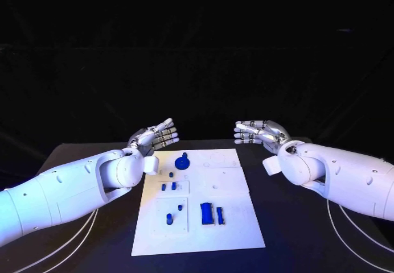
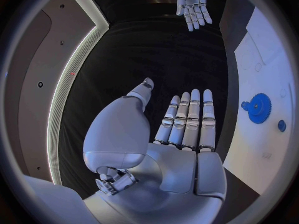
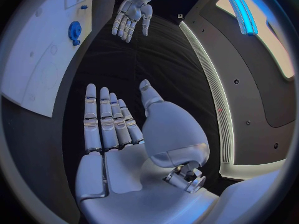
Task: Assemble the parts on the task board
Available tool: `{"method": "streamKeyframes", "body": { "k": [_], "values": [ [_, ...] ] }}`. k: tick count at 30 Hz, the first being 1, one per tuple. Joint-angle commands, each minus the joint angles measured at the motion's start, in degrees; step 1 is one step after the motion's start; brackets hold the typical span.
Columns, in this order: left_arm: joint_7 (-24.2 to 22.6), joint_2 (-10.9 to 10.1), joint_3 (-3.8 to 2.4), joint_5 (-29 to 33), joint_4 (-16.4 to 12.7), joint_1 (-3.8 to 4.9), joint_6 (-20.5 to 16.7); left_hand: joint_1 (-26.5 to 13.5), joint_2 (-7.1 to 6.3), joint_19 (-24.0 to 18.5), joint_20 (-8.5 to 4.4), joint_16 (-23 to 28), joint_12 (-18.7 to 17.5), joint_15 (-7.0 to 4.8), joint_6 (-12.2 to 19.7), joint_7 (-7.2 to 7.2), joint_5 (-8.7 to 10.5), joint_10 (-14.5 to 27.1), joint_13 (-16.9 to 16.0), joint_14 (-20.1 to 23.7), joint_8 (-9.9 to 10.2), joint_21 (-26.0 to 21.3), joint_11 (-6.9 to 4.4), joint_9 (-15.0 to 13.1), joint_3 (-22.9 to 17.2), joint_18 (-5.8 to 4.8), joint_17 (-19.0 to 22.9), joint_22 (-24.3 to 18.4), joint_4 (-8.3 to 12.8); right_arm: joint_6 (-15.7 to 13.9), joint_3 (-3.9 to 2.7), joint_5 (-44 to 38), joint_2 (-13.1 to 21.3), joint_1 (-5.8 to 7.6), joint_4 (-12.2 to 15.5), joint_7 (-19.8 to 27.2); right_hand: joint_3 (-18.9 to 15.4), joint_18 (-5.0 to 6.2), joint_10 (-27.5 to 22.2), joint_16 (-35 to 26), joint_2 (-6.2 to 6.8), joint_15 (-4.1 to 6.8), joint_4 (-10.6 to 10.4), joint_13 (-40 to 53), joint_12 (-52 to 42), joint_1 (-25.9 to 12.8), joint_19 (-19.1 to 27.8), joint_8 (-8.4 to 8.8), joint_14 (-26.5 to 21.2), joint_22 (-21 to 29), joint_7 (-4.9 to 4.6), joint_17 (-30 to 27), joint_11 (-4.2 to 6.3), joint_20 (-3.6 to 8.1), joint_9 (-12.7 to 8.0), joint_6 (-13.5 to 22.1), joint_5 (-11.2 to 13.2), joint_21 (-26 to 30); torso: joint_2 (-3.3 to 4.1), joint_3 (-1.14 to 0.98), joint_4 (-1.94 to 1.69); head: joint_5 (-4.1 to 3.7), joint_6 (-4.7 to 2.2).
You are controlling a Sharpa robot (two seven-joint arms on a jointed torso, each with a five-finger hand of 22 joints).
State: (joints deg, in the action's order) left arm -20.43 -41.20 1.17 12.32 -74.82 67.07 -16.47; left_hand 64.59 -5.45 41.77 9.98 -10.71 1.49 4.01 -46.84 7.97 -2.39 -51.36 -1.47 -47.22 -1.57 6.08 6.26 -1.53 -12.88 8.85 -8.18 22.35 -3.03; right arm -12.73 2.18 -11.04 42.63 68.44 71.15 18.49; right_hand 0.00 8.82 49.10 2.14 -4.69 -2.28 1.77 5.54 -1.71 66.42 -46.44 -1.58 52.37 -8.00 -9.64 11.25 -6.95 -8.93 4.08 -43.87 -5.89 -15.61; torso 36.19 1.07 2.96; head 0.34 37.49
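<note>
I saw both robot hands, left (image 1: pixel 155 137) and right (image 1: pixel 259 133), held spread and holding nothing beyond the task board (image 1: pixel 234 227) on the worktop (image 1: pixel 74 156), where the gear (image 1: pixel 182 163) and other blue parts (image 1: pixel 211 213) lay scattered, some recesses unfilled.

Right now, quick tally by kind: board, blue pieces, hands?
Hands: 2, left hand and right hand, both empty
Board: 1
Gear: 1
Other blue pieces: about 7; the smallest are hard to tell apart
Total: about 11
</note>
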Motion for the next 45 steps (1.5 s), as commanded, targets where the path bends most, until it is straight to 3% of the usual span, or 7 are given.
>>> {"method": "streamKeyframes", "body": {
  "k": [1,4,5,15,17,20,45],
  "values": [
    [-1.24,-0.20,-0.15,-1.51,-1.33,-0.50,-3.00,-20.61,5.45,-13.32,-3.18,3.41,-1.49,-4.01,14.94,-2.54,2.39,16.38,1.47,15.06,1.57,-1.92,-1.98,1.53,4.09,-2.66,2.60,-7.13,3.03,-2.97,-0.16,0.92,0.04,-0.56,1.44,1.21,0.00,-2.64,-15.82,-2.14,4.69,2.28,-1.77,-5.54,1.71,-21.37,14.95,1.58,-16.85,2.58,3.10,-3.61,2.25,2.88,-4.08,14.12,5.89,5.04,-1.48,-0.31,-0.90,-0.08,-0.86],
    [-2.52,-0.71,-0.31,-3.21,-3.50,-1.51,-6.88,-26.23,5.45,-16.97,-4.04,4.34,-1.49,-4.01,19.02,-3.24,2.39,20.85,1.47,19.18,1.57,-6.08,-6.26,1.53,5.14,-3.27,3.31,-9.08,3.03,-6.85,-0.44,2.30,0.32,-1.61,3.81,2.59,0.00,-3.27,-19.81,-2.14,4.69,2.28,-1.77,-5.54,1.71,-26.77,18.72,1.58,-21.11,3.22,3.87,-4.54,2.82,3.60,-4.08,17.69,5.89,6.30,-3.24,-0.69,-1.92,-0.21,-1.98],
    [-2.96,-0.90,-0.37,-3.81,-4.26,-1.86,-8.23,-27.73,5.45,-17.93,-4.28,4.57,-1.49,-4.01,20.09,-3.42,2.39,22.03,1.47,20.28,1.57,-6.08,-6.26,1.53,5.46,-3.27,3.50,-9.59,3.03,-8.20,-0.53,2.78,0.41,-1.98,4.64,3.07,0.00,-3.27,-20.92,-2.14,4.69,2.28,-1.77,-5.54,1.71,-28.28,19.78,1.58,-22.32,3.41,4.10,-4.79,6.95,3.80,-4.08,18.69,5.89,6.65,-3.65,-0.78,-2.16,-0.24,-2.24],
    [-7.84,-2.88,-0.98,-10.30,-12.55,-5.72,-23.04,-39.70,5.45,-25.68,-9.98,6.54,-1.49,-4.01,28.78,-7.97,2.39,31.58,1.47,29.04,1.57,-6.08,-6.26,1.53,7.84,-4.47,8.18,-13.74,3.03,-24.40,-1.68,8.55,1.56,-6.38,14.54,8.82,0.00,-4.52,-30.08,-2.14,4.69,2.28,-1.77,-5.54,1.71,-40.70,28.45,1.58,-32.14,8.00,9.64,-6.90,6.95,8.93,-4.08,26.91,5.89,9.57,-5.01,-1.07,-2.96,-0.34,-3.11],
    [-8.56,-3.17,-1.07,-11.25,-13.77,-6.28,-25.22,-41.95,5.45,-27.05,-9.98,10.71,-1.49,-4.01,30.42,-7.97,2.39,33.35,1.47,30.68,1.57,-6.08,-6.26,1.53,8.28,-8.85,8.18,-14.51,3.03,-27.16,-1.88,9.53,1.76,-7.13,16.23,9.80,0.00,-4.76,-31.67,-2.14,4.69,2.28,-1.77,-5.54,1.71,-42.81,29.95,1.58,-33.79,8.00,9.64,-11.25,6.95,8.93,-4.08,28.24,5.89,10.07,-5.01,-1.07,-2.96,-0.34,-3.11],
    [-9.13,-3.40,-1.14,-12.01,-14.74,-6.73,-26.94,-44.60,5.45,-28.81,-9.98,10.71,-1.49,-4.01,32.34,-7.97,2.39,35.46,1.47,32.62,1.57,-6.08,-6.26,1.53,8.74,-8.85,8.18,-15.44,3.03,-29.60,-2.05,10.40,1.93,-7.79,17.72,10.67,0.00,-8.82,-33.76,-2.14,4.69,2.28,-1.77,-5.54,1.71,-45.59,31.90,1.58,-35.98,8.00,9.64,-11.25,6.95,8.93,-4.08,30.09,5.89,10.71,-5.01,-1.07,-2.96,-0.34,-3.11],
    [-9.36,-3.49,-1.17,-12.32,-15.13,-6.91,-27.64,-57.41,5.45,-37.05,-9.98,10.71,-1.49,-4.01,41.62,-7.97,2.39,45.71,1.47,41.95,1.57,-6.08,-6.26,1.53,12.88,-8.85,8.18,-22.35,3.03,-31.39,-2.18,11.04,2.06,-8.28,18.81,11.31,0.00,-8.82,-43.51,-2.14,4.69,2.28,-1.77,-5.54,1.71,-58.79,40.98,1.58,-46.37,8.00,9.64,-11.25,6.95,8.93,-4.08,38.80,5.89,15.61,-5.01,-1.07,-2.96,-0.34,-3.11]
  ]
}}
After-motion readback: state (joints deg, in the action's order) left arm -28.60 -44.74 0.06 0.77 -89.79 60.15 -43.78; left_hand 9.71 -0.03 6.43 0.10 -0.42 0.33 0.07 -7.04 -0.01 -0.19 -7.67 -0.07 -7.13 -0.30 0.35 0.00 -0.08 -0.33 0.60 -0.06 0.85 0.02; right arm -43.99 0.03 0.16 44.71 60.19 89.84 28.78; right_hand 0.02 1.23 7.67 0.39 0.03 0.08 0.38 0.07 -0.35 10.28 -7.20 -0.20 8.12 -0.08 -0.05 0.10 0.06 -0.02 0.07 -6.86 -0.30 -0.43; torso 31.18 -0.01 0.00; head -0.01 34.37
